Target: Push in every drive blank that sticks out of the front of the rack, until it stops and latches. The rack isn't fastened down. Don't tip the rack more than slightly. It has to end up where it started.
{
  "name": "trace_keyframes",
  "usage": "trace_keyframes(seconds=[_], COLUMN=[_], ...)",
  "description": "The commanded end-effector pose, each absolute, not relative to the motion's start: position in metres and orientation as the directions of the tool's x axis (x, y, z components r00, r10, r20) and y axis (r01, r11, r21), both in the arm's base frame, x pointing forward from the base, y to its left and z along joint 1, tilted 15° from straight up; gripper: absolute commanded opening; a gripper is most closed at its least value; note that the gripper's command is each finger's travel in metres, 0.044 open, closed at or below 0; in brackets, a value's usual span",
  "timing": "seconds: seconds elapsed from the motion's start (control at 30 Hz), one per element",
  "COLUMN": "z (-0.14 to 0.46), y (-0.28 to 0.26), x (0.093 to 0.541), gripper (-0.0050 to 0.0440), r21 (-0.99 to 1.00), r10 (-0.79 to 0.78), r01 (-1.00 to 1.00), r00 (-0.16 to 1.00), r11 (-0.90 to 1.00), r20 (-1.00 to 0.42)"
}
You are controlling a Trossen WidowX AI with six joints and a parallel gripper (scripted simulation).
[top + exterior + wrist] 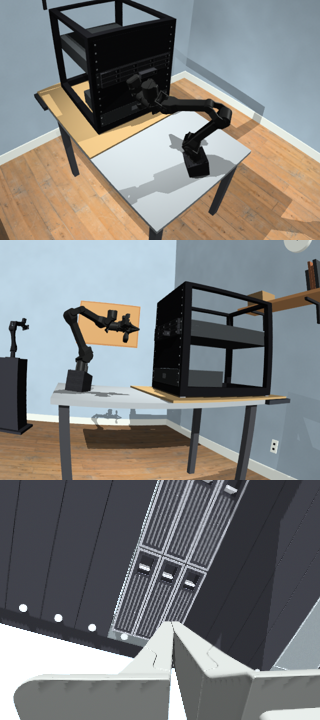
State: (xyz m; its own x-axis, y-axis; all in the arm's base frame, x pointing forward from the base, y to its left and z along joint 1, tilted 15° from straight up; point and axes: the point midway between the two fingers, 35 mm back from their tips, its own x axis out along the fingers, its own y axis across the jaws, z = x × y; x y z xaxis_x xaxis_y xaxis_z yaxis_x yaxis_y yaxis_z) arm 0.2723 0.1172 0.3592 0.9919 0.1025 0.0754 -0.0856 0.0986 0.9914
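Observation:
The black open-frame rack stands on a wooden mat at the far end of the table. Its front holds rows of grey vented drive blanks. One blank in the lowest row, right of centre, sticks out of the front. My gripper is shut and empty. It hangs just below and left of that blank, rolled to one side. In the side view its tips stand a short way off the rack front, at drive-row height. The wrist view shows the closed fingertips pointing at flush blanks.
The arm's base sits on the grey table half. A lower rack unit fills the rack's bottom front. A black pedestal with a second, small robot arm is on the floor to the left. A wall shelf hangs behind the rack.

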Motion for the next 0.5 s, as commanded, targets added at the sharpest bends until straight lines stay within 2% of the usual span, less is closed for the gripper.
trace_keyframes(seconds=[0.0, 0.27, 0.47], z=[0.372, 0.377, 0.378], y=[0.124, 0.136, 0.14], x=[0.268, 0.264, 0.262], gripper=[-0.005, -0.005, -0.005], r21=[0.995, 0.982, 0.974], r10=[0.099, 0.101, 0.102], r01=[-0.099, -0.093, -0.091], r00=[0.99, 0.989, 0.988], r11=[-0.015, -0.163, -0.206], r20=[0.1, 0.111, 0.114])
